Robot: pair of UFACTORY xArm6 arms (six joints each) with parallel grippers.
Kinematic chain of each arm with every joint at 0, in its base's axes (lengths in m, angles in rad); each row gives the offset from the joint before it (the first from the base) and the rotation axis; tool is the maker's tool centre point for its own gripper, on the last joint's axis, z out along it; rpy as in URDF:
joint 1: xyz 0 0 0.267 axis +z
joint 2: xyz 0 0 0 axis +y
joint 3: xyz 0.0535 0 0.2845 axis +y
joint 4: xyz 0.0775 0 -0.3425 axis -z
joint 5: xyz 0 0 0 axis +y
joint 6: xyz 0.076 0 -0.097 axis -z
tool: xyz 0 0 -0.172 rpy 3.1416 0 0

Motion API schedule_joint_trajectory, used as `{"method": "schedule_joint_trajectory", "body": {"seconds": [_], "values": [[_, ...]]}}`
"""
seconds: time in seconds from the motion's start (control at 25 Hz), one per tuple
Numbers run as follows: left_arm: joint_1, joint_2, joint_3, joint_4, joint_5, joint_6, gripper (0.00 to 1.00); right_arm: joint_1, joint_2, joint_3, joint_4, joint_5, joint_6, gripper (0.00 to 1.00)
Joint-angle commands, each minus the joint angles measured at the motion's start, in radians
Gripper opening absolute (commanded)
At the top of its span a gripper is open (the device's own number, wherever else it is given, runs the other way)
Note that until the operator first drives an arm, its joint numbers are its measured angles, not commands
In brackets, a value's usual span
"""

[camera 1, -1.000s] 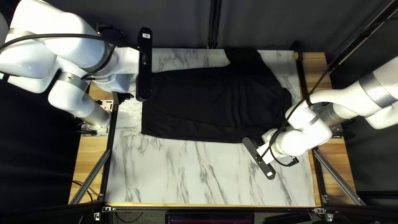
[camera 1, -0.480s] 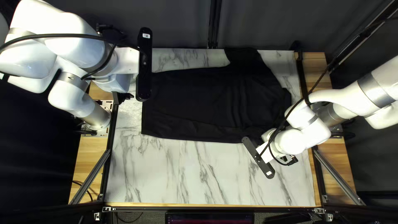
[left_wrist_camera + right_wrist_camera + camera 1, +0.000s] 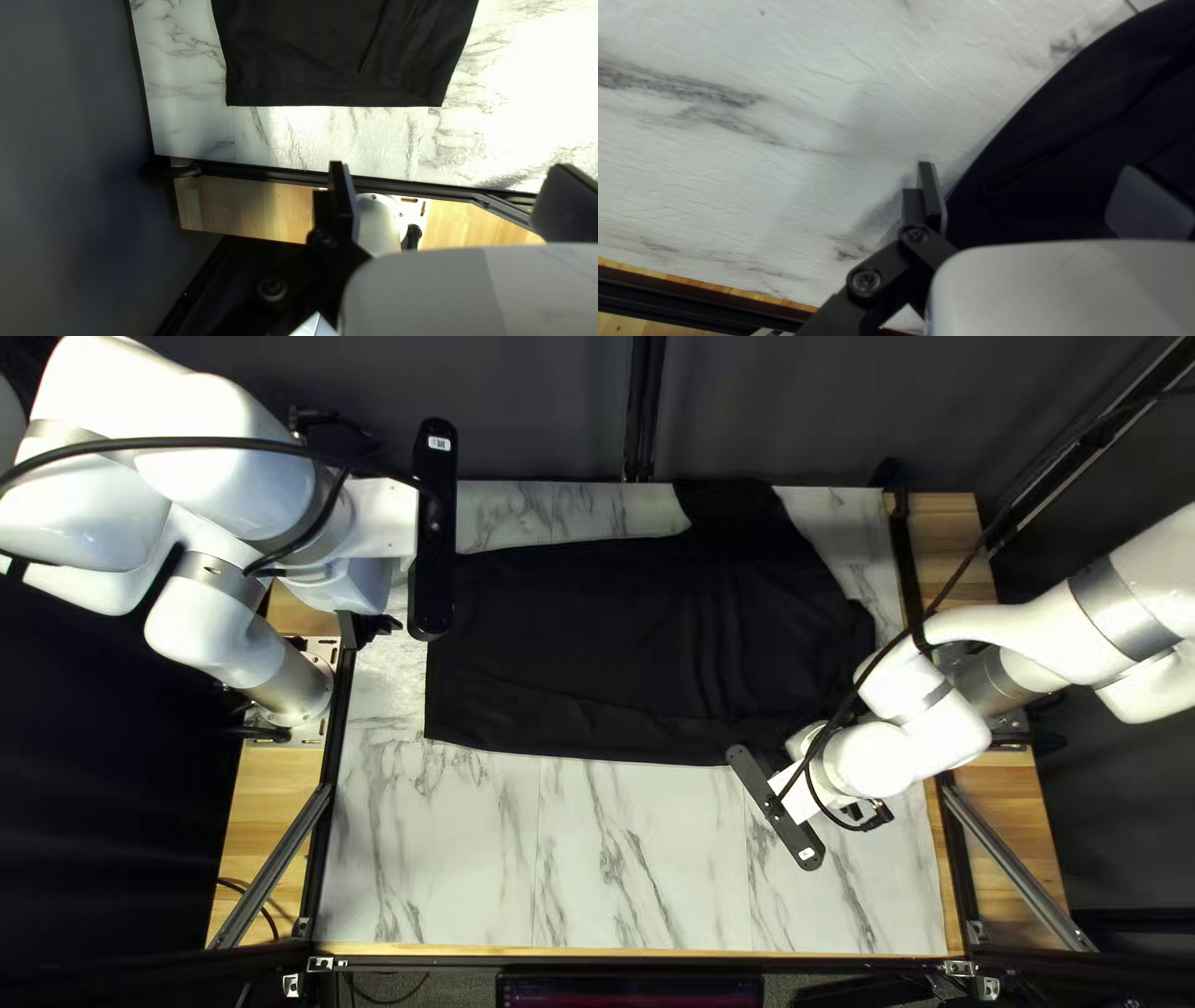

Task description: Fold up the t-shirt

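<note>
Black and spread out, the T-shirt [image 3: 598,647] lies on the marble-patterned bench [image 3: 623,871], filling much of its middle and far part in the top left view. Its straight end points to nine o'clock, and a short piece [image 3: 726,504] juts past the main body towards one o'clock. Soft creases run through the cloth around its three o'clock half, and a long, shallow ridge follows the edge at six o'clock.

At nine o'clock from the shirt, the left pincer [image 3: 371,630] hangs by the bench's side. Its fingers stand wide apart with no cloth between them; the shirt's straight end lies ahead of them, well apart. The right pincer [image 3: 857,810] is between four and five o'clock from the middle of the shirt. Its fingers are apart too, one above bare marble pattern and the other over the black cloth; whether they touch it, I cannot tell.

The left arm [image 3: 218,467] reaches in from between nine and eleven o'clock, the right arm [image 3: 915,741] from about three. A wooden strip [image 3: 268,790] flanks the bench at nine o'clock, another [image 3: 996,797] at three. A dark curtain [image 3: 535,405] hangs at twelve, and a monitor [image 3: 629,991] sits at six, beyond the near edge.
</note>
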Motion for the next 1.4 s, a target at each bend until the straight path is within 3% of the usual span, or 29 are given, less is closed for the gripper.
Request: {"method": "schedule_joint_trajectory", "body": {"seconds": [0.04, 0.36, 0.44, 0.48, 0.52, 1.28, 1.36, 1.4], "values": [[0.0, 0.0, 0.0, 0.0, 0.0, 0.0, 1.0, -0.001, 0.001, 0.002, -0.002, -0.003, -0.001, 0.01], [0.0, 0.0, 0.0, 0.0, 0.0, 0.0, 1.0, 0.008, -0.015, -0.005, -0.002, 0.023, 0.007, 0.01], [0.0, 0.0, 0.0, 0.0, 0.0, 0.0, 1.0, 0.012, -0.02, -0.007, -0.004, 0.03, 0.012, 0.07], [0.0, 0.0, 0.0, 0.0, 0.0, 0.0, 1.0, 0.013, -0.02, -0.007, -0.004, 0.031, 0.013, 0.82], [0.0, 0.0, 0.0, 0.0, 0.0, 0.0, 1.0, 0.014, -0.023, -0.003, -0.004, 0.029, 0.015, 1.0], [0.0, 0.0, 0.0, 0.0, 0.0, 0.0, 1.0, 0.0, -0.032, 0.027, 0.001, -0.003, 0.008, 1.0], [0.0, 0.0, 0.0, 0.0, 0.0, 0.0, 1.0, -0.003, -0.033, 0.03, 0.002, -0.006, 0.004, 0.93], [0.0, 0.0, 0.0, 0.0, 0.0, 0.0, 1.0, -0.003, -0.033, 0.03, 0.002, -0.006, 0.003, 0.75]]}}
